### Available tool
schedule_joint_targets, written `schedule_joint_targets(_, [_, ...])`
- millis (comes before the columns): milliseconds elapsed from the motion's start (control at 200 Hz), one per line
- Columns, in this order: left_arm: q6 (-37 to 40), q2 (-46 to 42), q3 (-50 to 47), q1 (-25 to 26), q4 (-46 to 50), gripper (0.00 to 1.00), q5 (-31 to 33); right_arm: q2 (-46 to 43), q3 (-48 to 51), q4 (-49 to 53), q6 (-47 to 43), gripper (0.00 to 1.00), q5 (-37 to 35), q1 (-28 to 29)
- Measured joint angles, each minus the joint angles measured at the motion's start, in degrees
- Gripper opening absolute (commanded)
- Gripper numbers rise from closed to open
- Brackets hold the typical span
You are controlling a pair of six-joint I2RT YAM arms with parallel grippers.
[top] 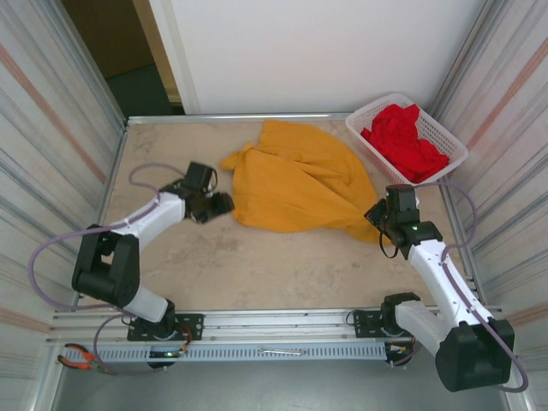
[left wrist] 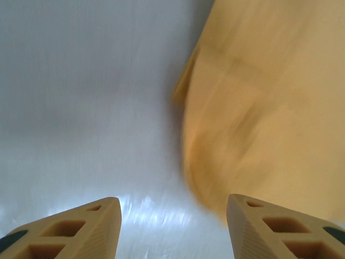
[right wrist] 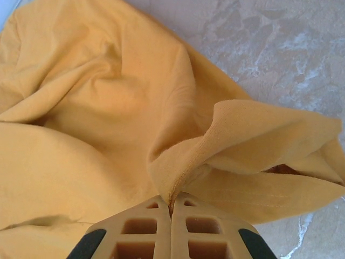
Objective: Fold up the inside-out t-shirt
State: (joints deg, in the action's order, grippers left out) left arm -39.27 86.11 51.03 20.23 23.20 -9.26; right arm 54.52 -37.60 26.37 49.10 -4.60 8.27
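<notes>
Down at the near rail, red-handled pliers lay beside the left arm's base. Moving in, the right gripper was clamped on the inside-out t-shirt at its near right corner. The right wrist view had the fingers pressed together with a ridge of mustard cloth pinched between them. Over on the left, the left gripper sat just beside the t-shirt's left edge, fingers apart and nothing between them, with blurred yellow cloth off to one side in its own view. The t-shirt lay rumpled across the middle and far part of the worktop. In the far right corner stood a white basket holding a red garment.
</notes>
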Motion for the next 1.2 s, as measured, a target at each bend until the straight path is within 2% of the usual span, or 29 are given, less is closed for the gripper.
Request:
schedule_joint_targets(125, [-6.7, 0.0, -5.6, 3.6, -2.4, 0.54, -1.2, 1.2, -0.3, -0.5, 0.0, 0.0, 0.2, 0.0])
schedule_joint_targets(341, [-13.2, 1.4, -3.7, 4.7, -6.9, 0.54, -0.1, 1.5, -1.1, -0.9, 0.0, 0.0, 0.3, 0.1])
schedule_joint_targets(566, [-16.5, 6.0, -0.1, 4.7, -7.3, 0.5, 1.1, 1.4, -1.1, -0.9, 0.0, 0.0, 0.3, 0.1])
schedule_joint_targets(686, [-18.3, 7.5, 0.0, 4.9, -7.0, 0.4, 2.0, 1.4, -1.3, -0.9, 0.0, 0.0, 0.3, 0.1])
schedule_joint_targets(807, [-19.7, 8.3, 0.0, 5.3, -6.7, 0.0, 3.2, 1.4, -2.2, -0.6, 0.0, 0.0, 0.4, 0.1])
schedule_joint_targets(1037, [-16.0, 7.6, 4.2, 3.5, -2.2, 0.0, 5.5, 3.1, -8.5, -0.5, -0.8, 0.0, 1.6, -2.3])
schedule_joint_targets(1197, [-6.9, -0.2, 13.2, -5.0, 1.7, 0.0, 2.6, 6.7, -17.4, 0.0, -2.3, 0.0, 5.1, -9.7])
